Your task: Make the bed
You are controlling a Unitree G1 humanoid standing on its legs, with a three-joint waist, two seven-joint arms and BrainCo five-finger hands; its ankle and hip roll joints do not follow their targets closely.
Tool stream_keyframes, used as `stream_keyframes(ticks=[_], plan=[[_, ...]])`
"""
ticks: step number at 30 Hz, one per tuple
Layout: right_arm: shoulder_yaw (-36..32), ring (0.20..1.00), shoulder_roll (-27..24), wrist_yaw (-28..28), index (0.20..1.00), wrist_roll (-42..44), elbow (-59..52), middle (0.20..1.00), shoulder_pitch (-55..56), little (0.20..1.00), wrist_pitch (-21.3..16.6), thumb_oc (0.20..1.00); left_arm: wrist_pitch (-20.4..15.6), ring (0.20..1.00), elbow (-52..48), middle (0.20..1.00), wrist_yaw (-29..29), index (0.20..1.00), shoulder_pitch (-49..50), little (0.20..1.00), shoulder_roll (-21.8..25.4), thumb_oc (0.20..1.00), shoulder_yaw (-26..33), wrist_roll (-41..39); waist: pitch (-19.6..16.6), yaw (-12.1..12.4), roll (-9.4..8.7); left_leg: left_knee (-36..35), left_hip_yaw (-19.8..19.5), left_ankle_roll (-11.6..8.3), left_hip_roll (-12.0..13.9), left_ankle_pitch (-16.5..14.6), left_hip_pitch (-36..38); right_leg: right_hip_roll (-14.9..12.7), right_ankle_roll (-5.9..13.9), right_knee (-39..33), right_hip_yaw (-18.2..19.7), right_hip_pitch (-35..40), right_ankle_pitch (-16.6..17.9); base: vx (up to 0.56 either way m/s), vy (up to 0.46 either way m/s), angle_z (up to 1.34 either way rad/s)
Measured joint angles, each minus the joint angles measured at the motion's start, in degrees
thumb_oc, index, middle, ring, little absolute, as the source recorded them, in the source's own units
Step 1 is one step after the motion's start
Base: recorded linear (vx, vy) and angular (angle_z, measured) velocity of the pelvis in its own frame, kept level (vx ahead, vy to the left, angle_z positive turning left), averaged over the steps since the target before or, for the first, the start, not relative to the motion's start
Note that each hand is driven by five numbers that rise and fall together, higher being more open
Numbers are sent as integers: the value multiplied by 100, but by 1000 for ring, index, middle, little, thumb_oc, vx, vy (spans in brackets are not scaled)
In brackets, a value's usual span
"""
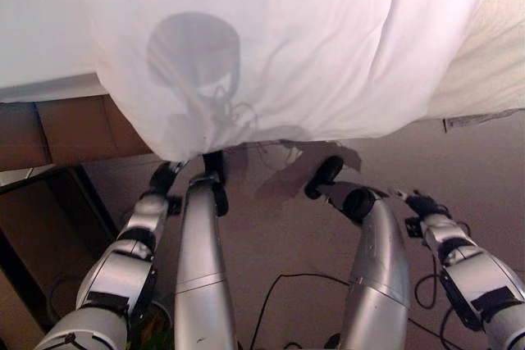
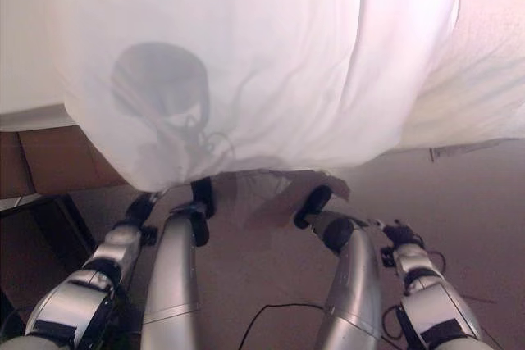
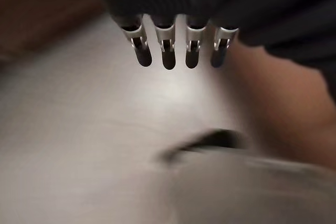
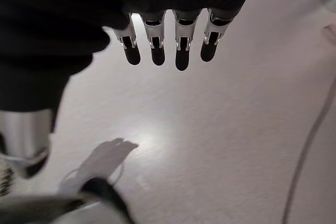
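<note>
A white thin fabric sheet point(image 1: 271, 47) hangs over the near edge of the bed point(image 1: 484, 71), its loose lower hem drooping past the mattress side toward the pale floor point(image 1: 287, 227). At the bed's right part the bare off-white mattress cover shows beside the sheet, and at the left part a brown wooden bed frame panel point(image 1: 74, 125) sits under the white edge.

The left hand point(image 3: 168, 51) hangs low in front of the bed; in the head views its dark-covered wrist sits just below the sheet's hem near the frame panel, though whether it touches the cloth cannot be told. In its wrist view the silver, dark-tipped fingers point(image 3: 143, 56) hang straight in a row, slightly apart, with only floor past them and nothing between them.

The right hand point(image 4: 168, 45) hangs low too, off toward the bed's right part and well below the hem. Its wrist view shows its fingers point(image 4: 181, 56) straight, side by side, holding nothing, with pale floor beyond them.

The sheet lies above and ahead of both hands, apart from the fingers of each, draped on the bed and held by neither.
</note>
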Motion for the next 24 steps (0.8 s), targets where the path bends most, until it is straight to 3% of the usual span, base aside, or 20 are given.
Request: stream_keyframes(ticks=[6,9,12,13,14,16,20,24], plan=[[-956,1000,43,-181,1000,526,-208,1000,130,1000,-171,1000,2,1000,185,1000,193,1000,965,1000,78,1000,1344,-589,7,60,-12,72,-45,22,-15,15,-20,-37,-7,110,2,1,-38,7,-8,3],[-1367,1000,254,-927,1000,805,-1481,1000,483,1000,-683,1000,-383,1000,-495,1000,999,1000,1214,1000,-73,1000,1742,-1151,11,40,-9,64,-31,29,-36,20,69,-64,-4,114,5,81,-37,-7,7,1],[-1632,1000,587,-1908,1000,791,-2985,1000,909,1000,-1288,1000,-993,1000,-2144,1000,2103,1000,1526,1000,-487,1000,1596,-1160,20,46,-7,-73,60,76,-42,54,334,-96,11,54,3,306,-37,-24,4,6],[-1654,1000,638,-2074,1000,793,-3107,1000,874,1000,-1357,1000,-1068,1000,-2351,1000,2269,1000,1505,1000,-512,1000,1573,-1125,18,41,-10,-116,66,83,-40,60,422,-84,15,22,-6,388,-40,-31,-15,5],[-1725,1000,781,-2486,1000,794,-3751,1000,1016,1000,-1476,1000,-1141,1000,-3345,1000,2799,1000,1695,1000,-667,1000,1628,-1109,22,33,-13,-311,83,96,-47,75,574,-78,39,-121,-59,538,-27,-19,-21,7],[-1704,1000,895,-2814,1000,621,-4424,1000,1150,1000,-1749,1000,-1432,1000,-4261,1000,3262,1000,1751,1000,-760,1000,1487,-634,22,25,-11,-667,202,171,-78,136,902,-54,67,-331,-78,781,6,-28,-12,16],[-1708,1000,1062,-3570,1000,9,-5826,1000,1589,1000,-1898,1000,-1451,1000,-6037,1000,4270,1000,2202,1000,-759,1000,1452,484,15,39,5,-1355,286,213,-107,381,1762,29,210,-841,-263,1609,99,-21,14,5],[-1713,1000,1024,-4167,1000,-969,-6351,1000,1804,1000,-1874,1000,-1639,1000,-6647,1000,4802,1000,2232,1000,-725,1000,1485,1215,-11,49,20,-1899,443,163,-127,472,2624,81,309,-1317,-393,2449,229,23,20,6]])
